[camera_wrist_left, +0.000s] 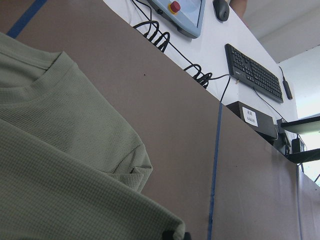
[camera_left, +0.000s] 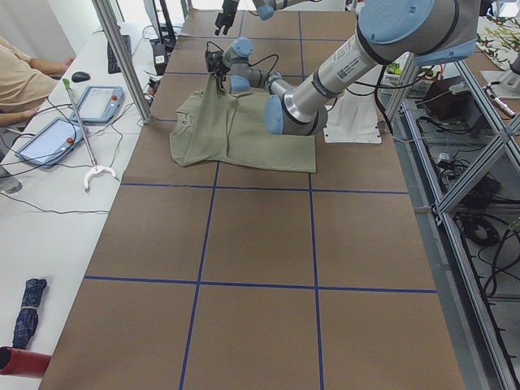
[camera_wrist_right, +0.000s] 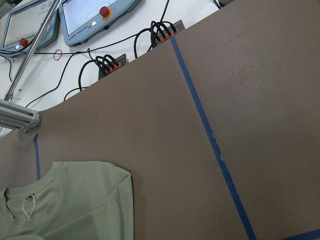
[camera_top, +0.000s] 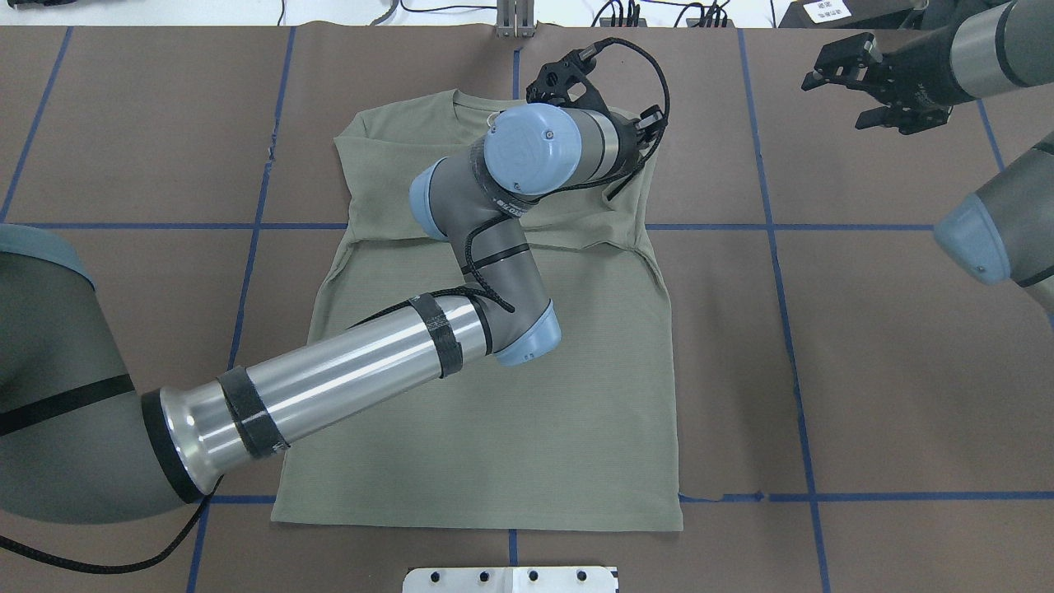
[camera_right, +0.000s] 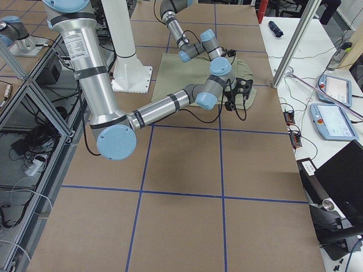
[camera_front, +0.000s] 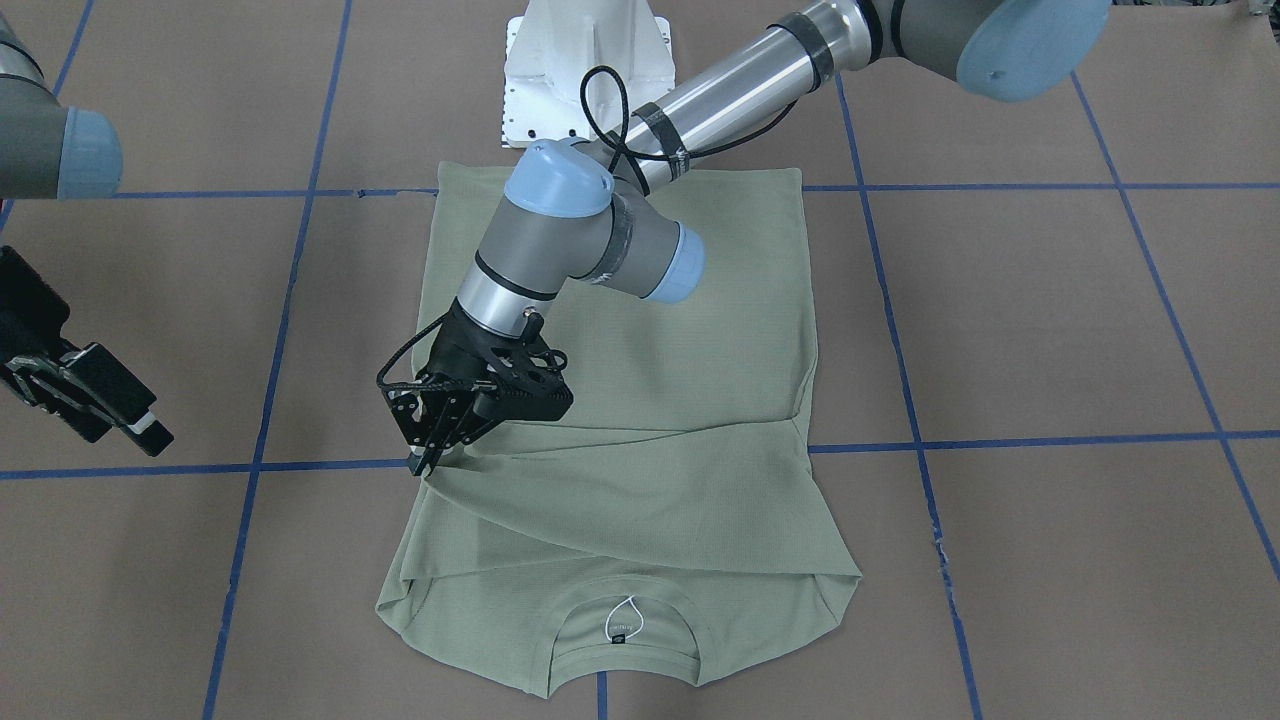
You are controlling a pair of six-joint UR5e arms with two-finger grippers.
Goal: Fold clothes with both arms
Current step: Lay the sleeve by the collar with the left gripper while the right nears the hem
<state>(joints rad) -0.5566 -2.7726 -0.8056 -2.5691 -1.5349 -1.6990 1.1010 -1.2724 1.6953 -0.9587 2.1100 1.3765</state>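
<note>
Collar: the ribbed crew neck (camera_front: 560, 630) of the sage-green knit shirt (camera_front: 680, 380) lies closest in the front-facing view, pointing away from the robot. A small black neck label (camera_front: 617, 632) with a white loop shows inside it.
Shirt: it lies spread flat mid-table on the brown paper-covered table (camera_front: 1000, 320) with its grid of blue tape lines, hem toward the white pedestal. A band of its fabric is folded slantwise across the body below the collar.
Left arm: the silver-grey tubular left arm (camera_top: 346, 371) reaches across over the shirt to its edge on the robot's right side.
Left gripper: the black two-finger left gripper (camera_front: 428, 458) points down, its fingertips pinched together on the end of that folded band, right at the shirt's edge. The fabric runs taut from the tips.
Right gripper: the black right gripper (camera_top: 836, 99) hangs above bare table, well apart from the shirt, fingers spread and holding nothing.
</note>
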